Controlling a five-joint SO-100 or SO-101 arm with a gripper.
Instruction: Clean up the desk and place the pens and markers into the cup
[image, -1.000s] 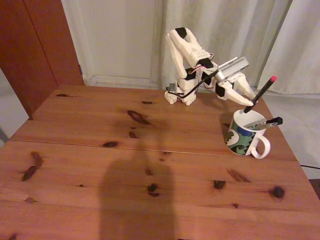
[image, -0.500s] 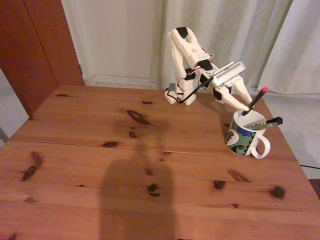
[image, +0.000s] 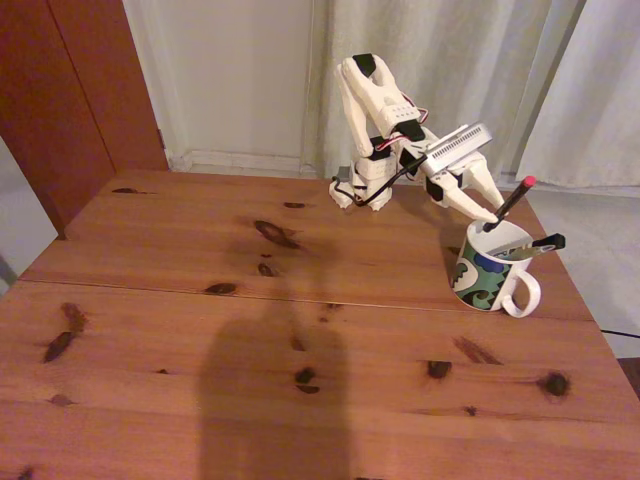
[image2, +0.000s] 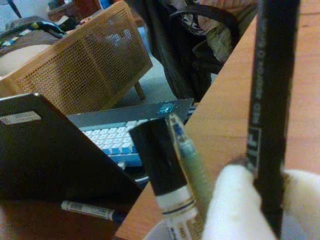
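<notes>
Pens and markers are found at the right of the fixed view, gathered at the cup (image: 488, 270), which stands on the desk (image: 200, 300) near its right edge, handle toward the front right. The white arm (image: 375, 110) is seen bent down from its base at the far edge, and the gripper (image: 490, 213) is clenched on the thin black pen (image: 507, 205), whose red tip points up and whose lower end is inside the cup. In the wrist view, the white marker with black cap (image2: 160, 170) and the teal-green pen (image2: 187, 162) are seen leaning together, with the black pen pinched between pale fingertips (image2: 232, 205) further right.
</notes>
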